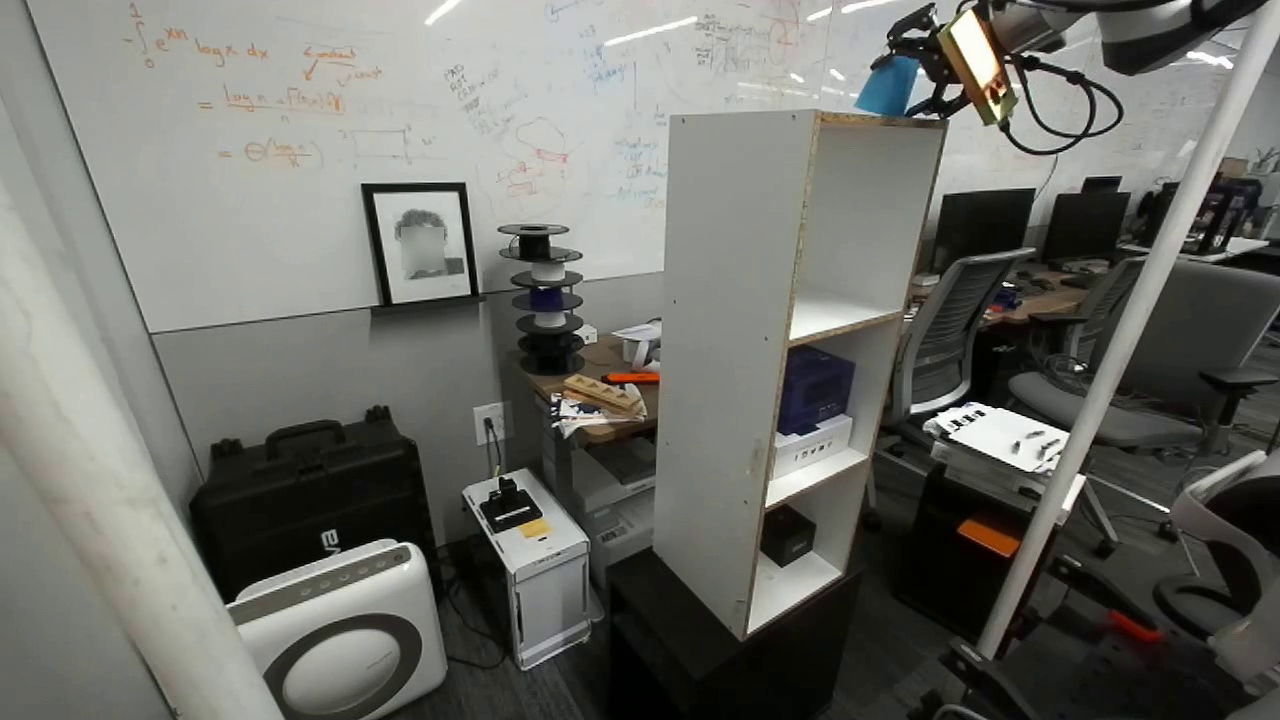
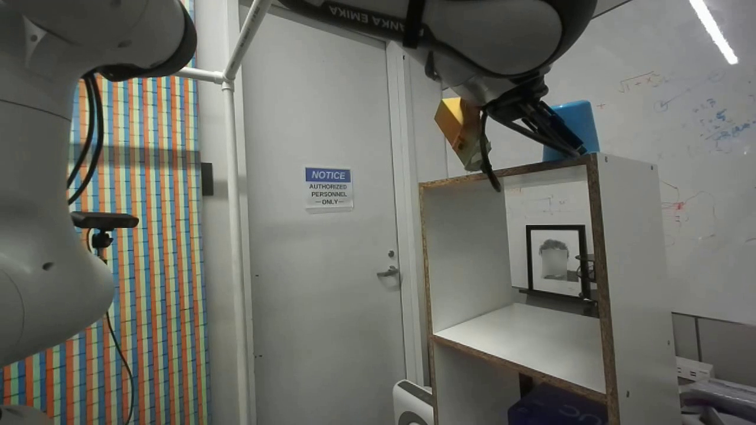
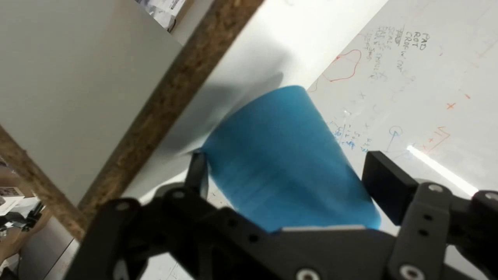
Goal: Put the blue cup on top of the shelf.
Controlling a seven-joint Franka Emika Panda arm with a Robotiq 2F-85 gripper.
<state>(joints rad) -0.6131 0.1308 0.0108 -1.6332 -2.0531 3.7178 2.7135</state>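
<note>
We are viewing a blue cup (image 3: 288,159) and a white shelf (image 1: 735,350).
We are finding speckled brown along the shelf's edges (image 3: 167,97), black on the gripper (image 3: 291,181) and on the base (image 1: 665,640), and dark purple on a box (image 1: 818,385); in an exterior view, a backdrop (image 2: 142,254) is displaying vertical orange, blue and pale-green stripes.

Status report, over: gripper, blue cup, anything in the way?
Gripper straddling blue cup, grip unconfirmed. Cup on or just over top of shelf, can't tell which. Front edge close by gripper, possible snag.
</note>
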